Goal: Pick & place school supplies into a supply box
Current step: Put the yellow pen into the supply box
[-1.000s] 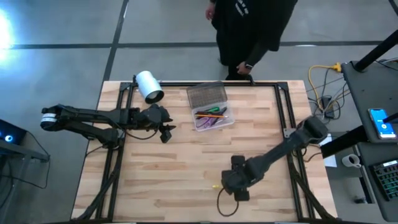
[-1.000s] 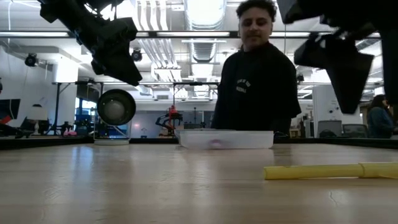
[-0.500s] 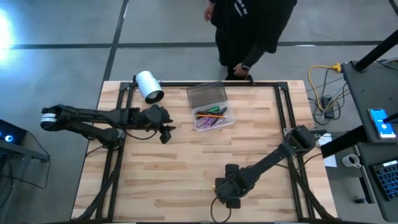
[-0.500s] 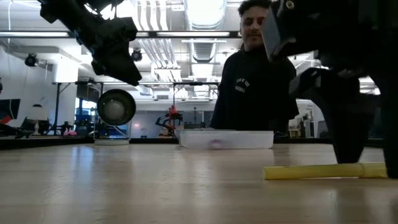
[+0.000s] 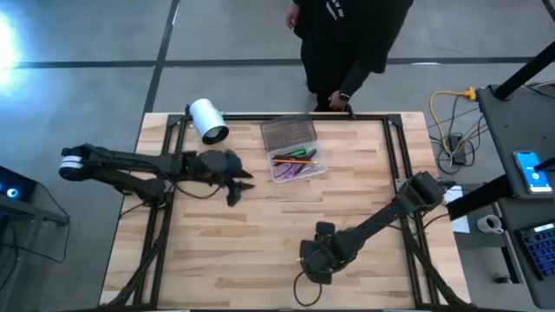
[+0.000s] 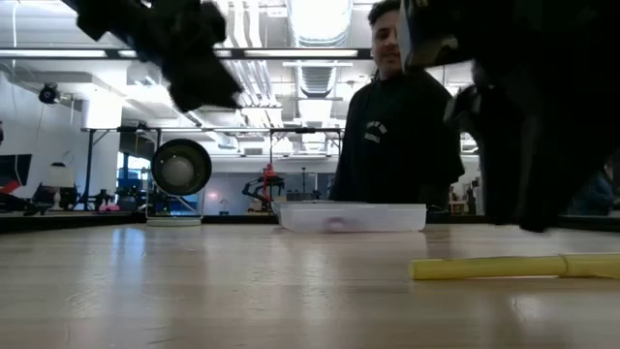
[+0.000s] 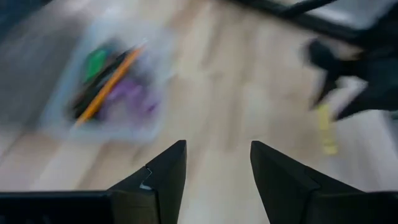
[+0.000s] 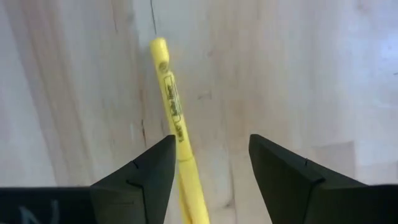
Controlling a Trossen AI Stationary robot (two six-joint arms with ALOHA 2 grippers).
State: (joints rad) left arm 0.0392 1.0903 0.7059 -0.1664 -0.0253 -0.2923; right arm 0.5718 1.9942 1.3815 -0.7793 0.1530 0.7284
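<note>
A pale wooden slatted table (image 5: 217, 243) holds a small translucent clear plastic supply box (image 5: 297, 162) near its far edge, its grey textured hinged lid (image 5: 290, 132) folded open behind it. Inside the box lie thin pens in green, orange and black above a purple-handled item, though these are too small to tell apart fully. A white cylinder roll (image 5: 208, 120) lies on its side at the far left corner of the table. The left gripper (image 5: 241, 185) hangs above the table just to the left of the box, its two dark fingers spread apart and holding nothing. The right gripper (image 5: 310, 267) sits low near the table's front edge, well apart from the box, its jaws apart and empty. A slim yellow pen (image 8: 174, 124) lies flat on the wood directly in front of that gripper, its near end running between the two fingers (image 8: 140, 177), closer to one of them; whether it touches that finger cannot be told. From table height the pen (image 6: 504, 266) is seen lying on the surface beneath the dark bulk of the right arm. A person in a black top (image 6: 397, 145) stands behind the far edge of the table.
</note>
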